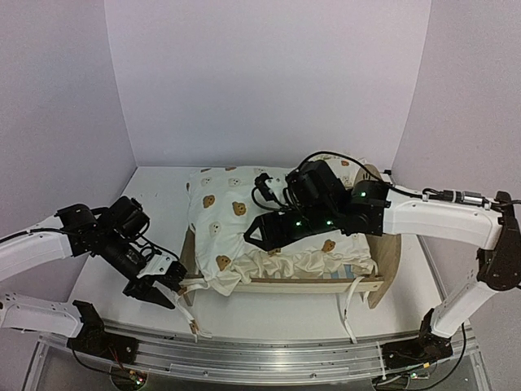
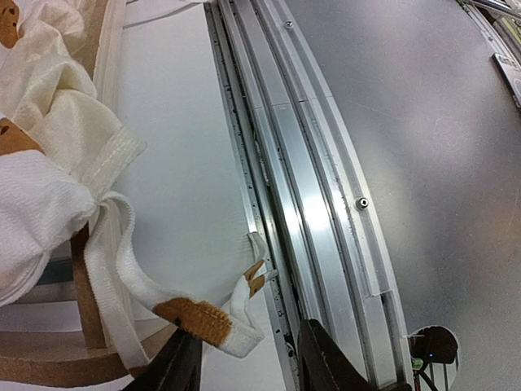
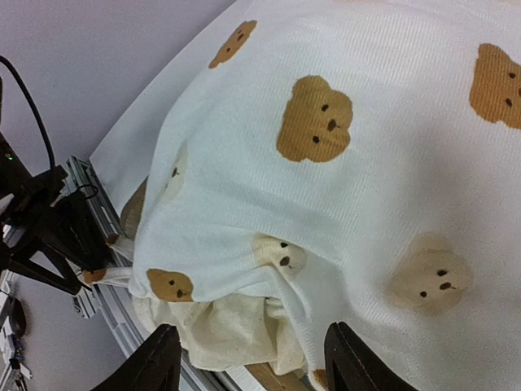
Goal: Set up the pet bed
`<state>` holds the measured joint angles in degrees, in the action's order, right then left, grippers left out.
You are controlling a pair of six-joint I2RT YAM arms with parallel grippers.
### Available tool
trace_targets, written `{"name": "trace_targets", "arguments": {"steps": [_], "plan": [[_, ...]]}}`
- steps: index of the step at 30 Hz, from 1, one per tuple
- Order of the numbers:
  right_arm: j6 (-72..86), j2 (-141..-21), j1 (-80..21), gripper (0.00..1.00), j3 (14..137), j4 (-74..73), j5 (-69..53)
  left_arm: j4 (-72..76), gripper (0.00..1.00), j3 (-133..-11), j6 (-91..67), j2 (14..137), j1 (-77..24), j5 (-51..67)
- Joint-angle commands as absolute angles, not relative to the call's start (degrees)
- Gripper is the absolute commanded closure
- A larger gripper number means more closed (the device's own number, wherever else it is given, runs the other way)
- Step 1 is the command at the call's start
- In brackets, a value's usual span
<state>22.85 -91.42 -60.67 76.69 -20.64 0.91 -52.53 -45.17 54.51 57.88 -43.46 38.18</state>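
Note:
The pet bed is a light-wood frame at mid-table, with its rounded headboard on the right. A cream bear-print cushion lies rumpled over it and hangs over the front left corner. My right gripper hovers open just above the cushion, its fingers closing on the fabric. My left gripper is low by the bed's front left corner. In the left wrist view its jaws stand apart. A white tie strap with a brown end dangles from the cushion beside the left finger.
An aluminium rail runs along the table's near edge, right under the left gripper. A second white strap hangs from the bed's front right. Purple walls close in the back and both sides. The left arm shows in the right wrist view.

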Motion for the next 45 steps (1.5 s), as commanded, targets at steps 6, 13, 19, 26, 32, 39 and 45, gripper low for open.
{"name": "trace_targets", "arguments": {"steps": [6, 13, 19, 26, 32, 39, 45], "plan": [[36.1, -88.8, -63.6, 0.43, 74.6, -19.0, 1.9, -61.3, 0.46, -47.1, 60.7, 54.8, -43.7, 42.0], [43.4, -89.5, -69.4, 0.44, 72.2, -15.7, 7.5, -60.2, 0.40, -46.9, 55.4, 53.0, -43.7, 38.7], [45.0, -89.6, -75.1, 0.44, 69.6, -14.3, 14.2, -45.5, 0.59, -44.2, 32.9, 44.9, -43.6, 28.8], [42.8, -91.8, -77.3, 0.44, 70.4, -12.7, 17.0, -40.3, 0.66, -35.3, 37.2, 42.7, -43.6, 16.2], [41.4, -92.2, -77.3, 0.44, 70.5, -12.0, 18.3, -30.5, 0.60, -29.2, 39.4, 42.8, -43.6, 13.4], [40.6, -91.7, -77.3, 0.44, 69.5, -11.8, 20.4, -29.4, 0.59, -28.1, 40.9, 44.0, -43.6, 19.0], [38.6, -90.9, -77.4, 0.44, 69.0, -11.8, 22.9, -27.6, 0.78, -28.2, 40.3, 46.7, -43.6, 20.1]]}}
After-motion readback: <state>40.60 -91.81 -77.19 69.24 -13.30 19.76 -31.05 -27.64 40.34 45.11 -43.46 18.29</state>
